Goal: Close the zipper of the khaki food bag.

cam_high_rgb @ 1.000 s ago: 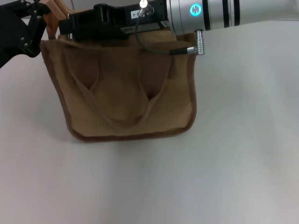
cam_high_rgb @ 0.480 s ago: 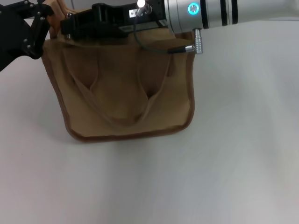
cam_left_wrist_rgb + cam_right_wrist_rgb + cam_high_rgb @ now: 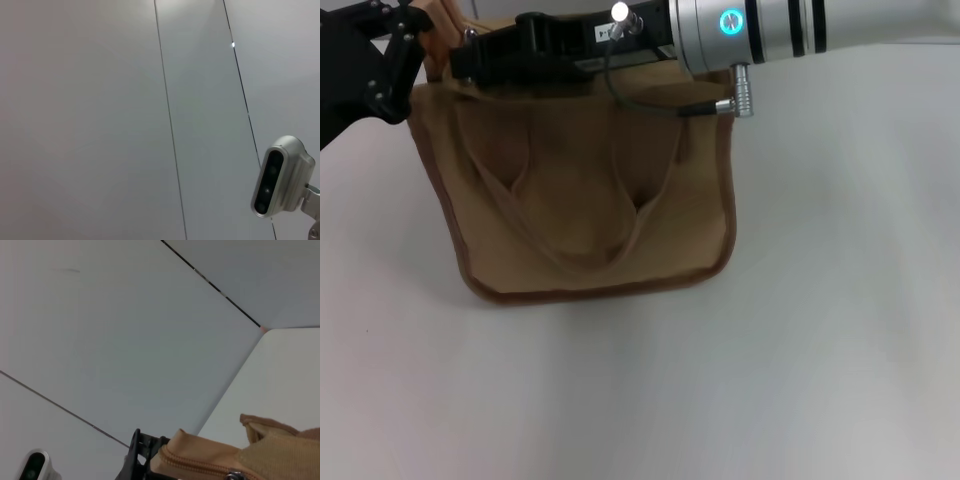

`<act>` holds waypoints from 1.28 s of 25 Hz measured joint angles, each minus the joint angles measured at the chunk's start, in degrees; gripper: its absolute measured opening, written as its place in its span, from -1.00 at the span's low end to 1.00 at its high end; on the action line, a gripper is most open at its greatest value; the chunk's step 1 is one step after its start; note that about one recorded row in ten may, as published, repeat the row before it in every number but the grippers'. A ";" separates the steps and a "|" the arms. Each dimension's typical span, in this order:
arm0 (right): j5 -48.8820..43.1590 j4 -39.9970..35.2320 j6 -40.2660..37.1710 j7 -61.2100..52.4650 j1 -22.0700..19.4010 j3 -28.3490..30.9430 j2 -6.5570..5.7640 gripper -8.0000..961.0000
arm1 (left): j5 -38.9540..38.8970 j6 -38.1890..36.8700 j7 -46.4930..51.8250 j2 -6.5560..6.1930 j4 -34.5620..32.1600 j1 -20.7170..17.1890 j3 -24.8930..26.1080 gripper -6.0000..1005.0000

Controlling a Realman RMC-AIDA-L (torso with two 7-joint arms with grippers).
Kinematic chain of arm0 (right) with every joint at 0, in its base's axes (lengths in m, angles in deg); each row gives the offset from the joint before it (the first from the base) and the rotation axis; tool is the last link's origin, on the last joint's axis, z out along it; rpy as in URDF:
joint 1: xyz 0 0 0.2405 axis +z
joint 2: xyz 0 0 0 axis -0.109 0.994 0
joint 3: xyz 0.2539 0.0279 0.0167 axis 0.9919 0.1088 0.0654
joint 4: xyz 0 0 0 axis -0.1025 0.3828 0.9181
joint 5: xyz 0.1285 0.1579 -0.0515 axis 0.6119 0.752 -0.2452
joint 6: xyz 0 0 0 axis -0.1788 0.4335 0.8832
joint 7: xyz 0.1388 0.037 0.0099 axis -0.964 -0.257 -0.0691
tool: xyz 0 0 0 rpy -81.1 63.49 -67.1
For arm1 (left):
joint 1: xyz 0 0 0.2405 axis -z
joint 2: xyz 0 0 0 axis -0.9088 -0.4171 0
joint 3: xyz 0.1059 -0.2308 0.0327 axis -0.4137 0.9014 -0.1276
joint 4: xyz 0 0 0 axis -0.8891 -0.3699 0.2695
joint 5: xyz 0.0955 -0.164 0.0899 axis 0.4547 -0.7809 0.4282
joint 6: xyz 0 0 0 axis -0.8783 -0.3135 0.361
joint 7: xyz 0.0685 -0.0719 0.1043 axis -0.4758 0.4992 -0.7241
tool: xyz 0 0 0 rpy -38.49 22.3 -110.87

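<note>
The khaki food bag (image 3: 585,190) stands on the tabletop (image 3: 820,330), its far left top corner apparently pinned by the left gripper (image 3: 405,45) so the right gripper (image 3: 480,62) can work the zipper (image 3: 200,464) along the top; neither grip can be told.

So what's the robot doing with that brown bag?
The robot is working along the top of a boxy tan canvas bag with brown piping that stands on the white table. Its right tool, black, on the silver arm, reaches across the bag's top edge. The black left tool is at the bag's far-left top corner. The right wrist view shows the tan zipper line and its small silver slider. How far the zipper is closed cannot be seen.
</note>
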 joint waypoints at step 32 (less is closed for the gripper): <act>0.21 -1.27 0.32 -0.13 0.18 -0.54 -0.05 -0.51 | -0.18 0.59 0.69 0.01 -0.01 0.23 -0.25 -0.78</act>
